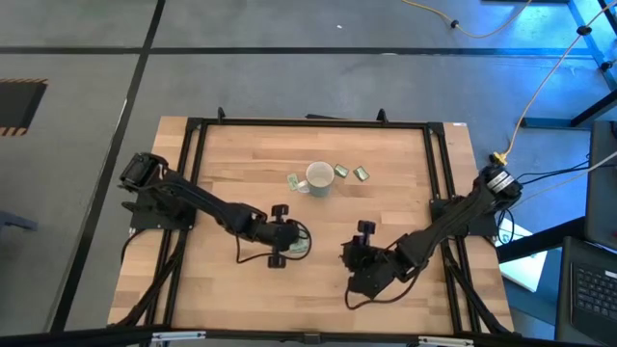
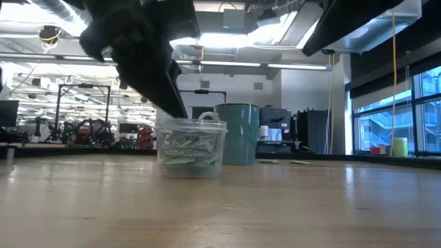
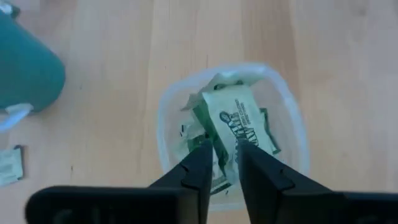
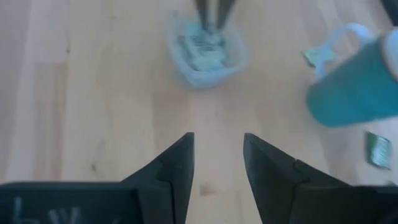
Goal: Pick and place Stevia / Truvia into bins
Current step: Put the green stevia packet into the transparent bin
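The clear plastic cup (image 1: 299, 241) stands on the table's near middle, partly filled with green and white sachets (image 2: 189, 148). My left gripper (image 3: 226, 160) hangs right over the cup (image 3: 292, 130), fingers pointing down into its mouth, slightly open and holding nothing. Three loose sachets lie flat on the wood around the mug: one to its left (image 1: 293, 180), two to its right (image 1: 340, 171) (image 1: 362, 173). My right gripper (image 4: 217, 155) is open and touches nothing. It is to the right of the cup (image 4: 205, 53), with its fingers towards it. My left gripper pinches no sachet between its two fingers (image 3: 200, 155). The fingers come from above, pointing down into the cup. A sachet lies below the fingertips on the heap of sachets inside the cup.
A handled mug (image 1: 319, 179) stands on the far middle of the table, behind the cup; the low view shows this mug (image 2: 238, 134) just behind and to the right of the cup. Black frame rails (image 1: 308, 123) run along the table's edges. Bare wood lies between the two grippers.
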